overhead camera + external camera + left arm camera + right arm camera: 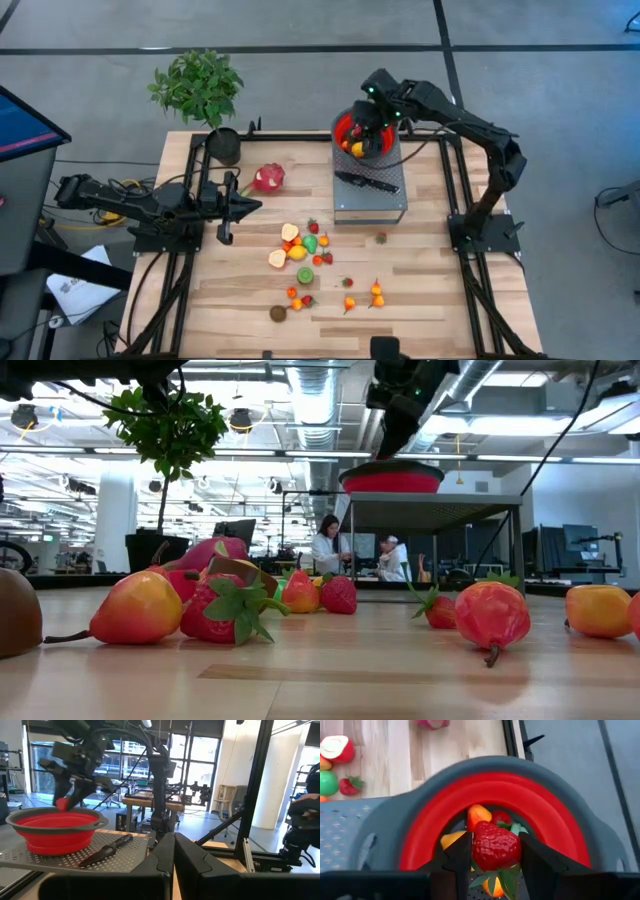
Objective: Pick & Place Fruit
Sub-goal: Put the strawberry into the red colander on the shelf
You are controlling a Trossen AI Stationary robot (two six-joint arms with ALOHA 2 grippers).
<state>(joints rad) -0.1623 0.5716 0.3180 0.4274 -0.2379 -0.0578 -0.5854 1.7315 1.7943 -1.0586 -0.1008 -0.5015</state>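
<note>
Strawberry point(495, 845), clamped in the right pincer point(495, 852), hangs over the red bowl point(420, 827) at upper centre, poised for dropping; left pincer point(228, 208) clenched, idle.

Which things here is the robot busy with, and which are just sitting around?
Part of the job:
- small red toy strawberry, held by the right hand
- round red bowl with grey inside, some fruit already in it
- small toy fruits scattered on the wooden table
- pink-red dragon fruit with green tips

Just lying about:
- black-handled knife
- green potted plant
- left hand, shut, waiting
</note>
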